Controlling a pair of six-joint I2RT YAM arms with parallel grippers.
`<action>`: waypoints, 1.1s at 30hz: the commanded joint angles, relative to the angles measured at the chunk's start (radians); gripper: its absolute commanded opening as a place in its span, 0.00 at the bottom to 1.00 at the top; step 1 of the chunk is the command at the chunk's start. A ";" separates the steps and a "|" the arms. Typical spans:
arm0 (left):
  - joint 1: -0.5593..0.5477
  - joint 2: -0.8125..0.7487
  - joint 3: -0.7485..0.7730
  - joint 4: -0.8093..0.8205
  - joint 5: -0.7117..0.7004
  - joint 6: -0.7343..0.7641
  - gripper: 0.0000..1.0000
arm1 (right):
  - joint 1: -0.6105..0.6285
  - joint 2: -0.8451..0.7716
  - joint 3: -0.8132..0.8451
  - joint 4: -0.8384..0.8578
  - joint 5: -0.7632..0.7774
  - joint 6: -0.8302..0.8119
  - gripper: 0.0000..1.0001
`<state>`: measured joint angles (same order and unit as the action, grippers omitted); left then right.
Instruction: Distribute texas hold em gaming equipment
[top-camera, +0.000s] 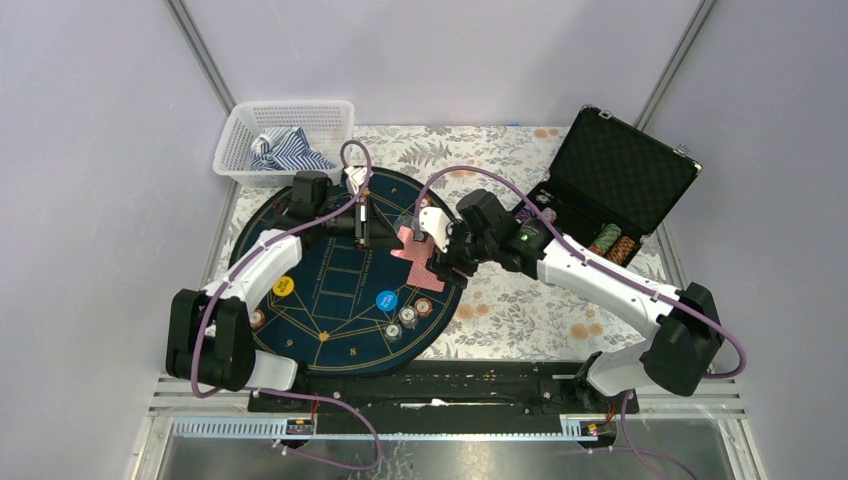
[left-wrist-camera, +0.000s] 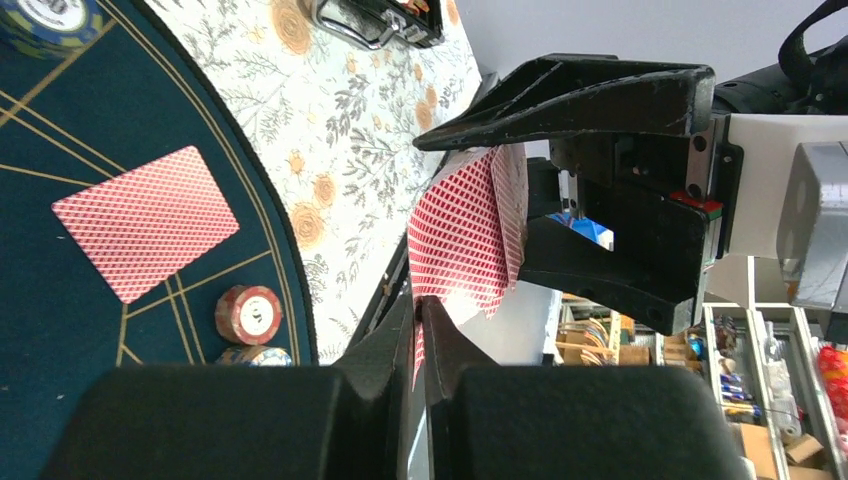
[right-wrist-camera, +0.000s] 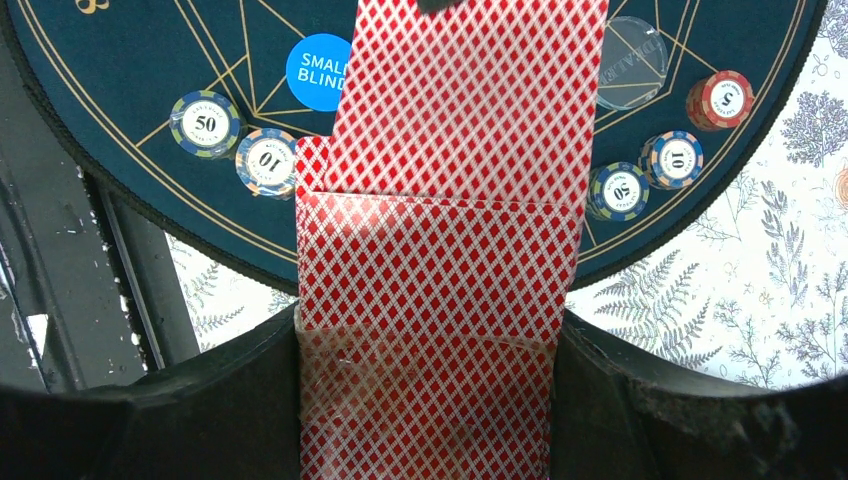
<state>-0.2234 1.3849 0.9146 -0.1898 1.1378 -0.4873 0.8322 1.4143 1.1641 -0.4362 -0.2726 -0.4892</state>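
My right gripper (top-camera: 440, 262) (right-wrist-camera: 428, 335) is shut on the deck of red-backed playing cards (right-wrist-camera: 430, 390), held above the right edge of the dark blue mat (top-camera: 340, 300). The top card (right-wrist-camera: 470, 100) is slid forward off the deck. My left gripper (top-camera: 385, 235) (left-wrist-camera: 420, 300) is shut on that card's edge (left-wrist-camera: 460, 240). Another card (left-wrist-camera: 145, 220) lies face down on the mat. A blue small-blind disc (right-wrist-camera: 318, 70), a clear disc (right-wrist-camera: 630, 60), a yellow disc (top-camera: 284, 286) and small chip stacks (right-wrist-camera: 205, 122) (right-wrist-camera: 672, 158) (right-wrist-camera: 725, 98) sit on the mat.
The open black case (top-camera: 620, 170) stands at the back right with chip stacks (top-camera: 610, 240) inside. A white basket (top-camera: 285, 140) with a striped cloth is at the back left. A floral tablecloth (top-camera: 520, 300) lies under the mat.
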 joint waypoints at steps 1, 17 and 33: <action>0.046 -0.049 0.012 -0.014 0.016 0.051 0.04 | 0.008 -0.044 0.021 0.052 0.008 0.001 0.17; 0.453 -0.014 0.165 -0.420 -0.264 0.503 0.00 | 0.007 -0.055 0.012 0.048 0.009 0.002 0.16; 0.919 0.313 0.255 -0.418 -0.401 0.843 0.00 | 0.007 -0.038 0.013 0.048 -0.003 0.003 0.16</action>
<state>0.6563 1.6497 1.1046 -0.6350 0.7479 0.2531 0.8322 1.4002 1.1633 -0.4347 -0.2707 -0.4892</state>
